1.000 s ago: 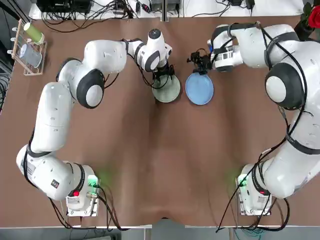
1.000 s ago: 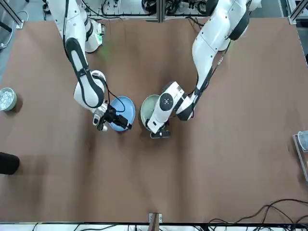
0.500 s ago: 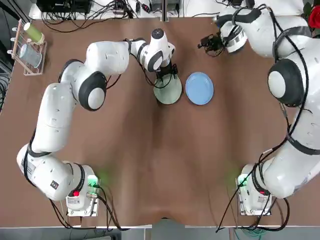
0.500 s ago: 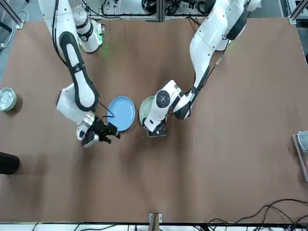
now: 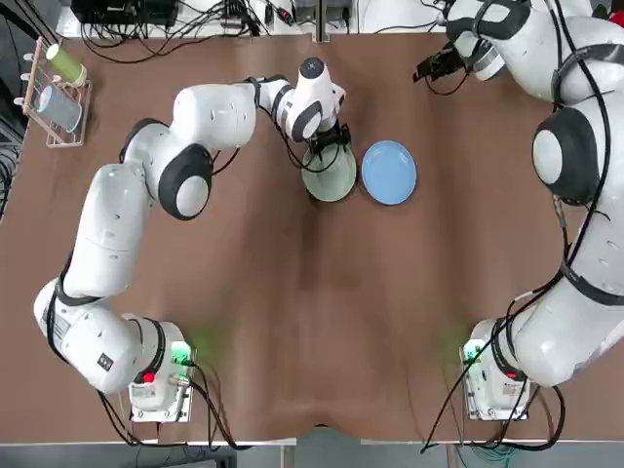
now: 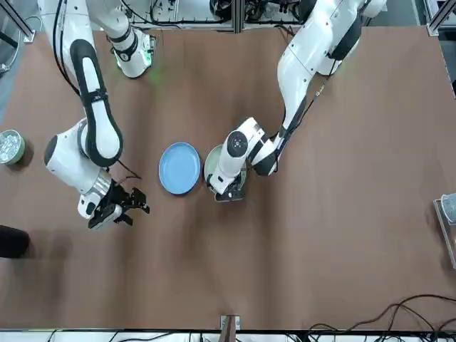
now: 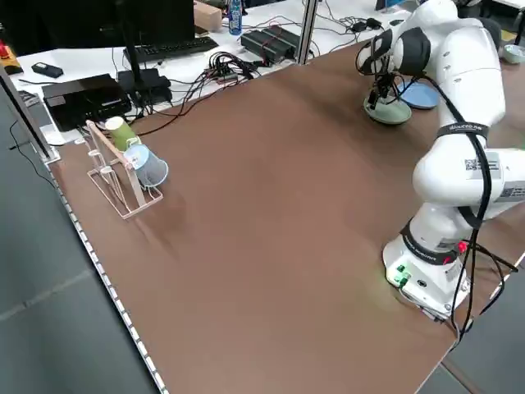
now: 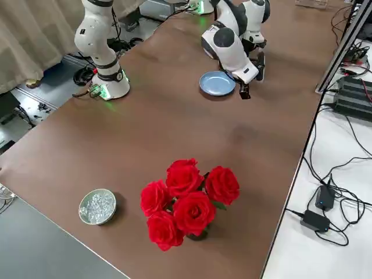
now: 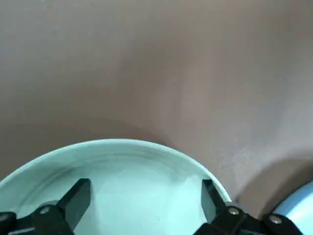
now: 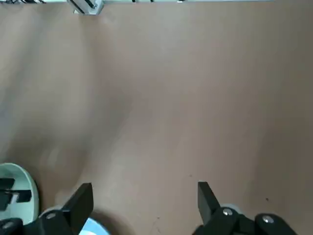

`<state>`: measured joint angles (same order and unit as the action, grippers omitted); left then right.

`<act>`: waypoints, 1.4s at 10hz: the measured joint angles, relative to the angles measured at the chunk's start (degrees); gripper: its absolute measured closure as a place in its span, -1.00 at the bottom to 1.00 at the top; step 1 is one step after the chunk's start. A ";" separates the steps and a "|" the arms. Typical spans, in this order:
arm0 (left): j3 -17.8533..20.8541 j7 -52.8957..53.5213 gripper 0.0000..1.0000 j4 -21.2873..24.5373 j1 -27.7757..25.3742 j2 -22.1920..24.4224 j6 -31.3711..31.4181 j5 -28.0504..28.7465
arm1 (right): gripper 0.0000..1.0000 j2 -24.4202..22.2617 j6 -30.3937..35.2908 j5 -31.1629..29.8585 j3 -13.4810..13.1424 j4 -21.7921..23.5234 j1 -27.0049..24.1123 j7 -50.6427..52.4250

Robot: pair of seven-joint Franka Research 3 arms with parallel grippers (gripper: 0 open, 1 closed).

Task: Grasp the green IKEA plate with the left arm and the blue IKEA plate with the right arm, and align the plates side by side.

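Right of centre in the top view's upper half, the blue IKEA plate [image 5: 389, 173] lies on the counter [image 5: 322, 322], just beside the green IKEA plate [image 5: 331, 175]. The left claw [image 5: 327, 148] is over the green plate's far part, fingers wide apart in its wrist view. Farther up and right, the right claw [image 5: 425, 72], also wide, hangs apart from the blue plate. The right side view shows a bowl [image 8: 97, 207] the top view lacks.
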<state>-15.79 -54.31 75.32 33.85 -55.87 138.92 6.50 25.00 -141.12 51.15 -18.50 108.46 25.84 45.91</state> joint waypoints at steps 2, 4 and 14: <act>0.17 -0.69 -1.00 -0.77 0.74 -0.45 0.06 0.00 | -0.89 -0.78 0.46 -6.20 -1.38 0.00 0.02 0.11; 0.21 -0.83 -1.00 -1.29 1.54 -0.74 0.07 0.00 | -0.89 -2.33 2.74 -12.20 -4.12 0.00 -0.01 0.16; 0.25 -0.86 -1.00 -1.45 1.81 -0.81 0.07 0.00 | -0.92 -15.80 28.52 -40.76 6.68 -7.47 -20.00 -20.29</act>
<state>-15.54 -55.17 73.86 35.66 -56.68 138.99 6.50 9.20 -112.60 10.39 -11.82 100.99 5.84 25.62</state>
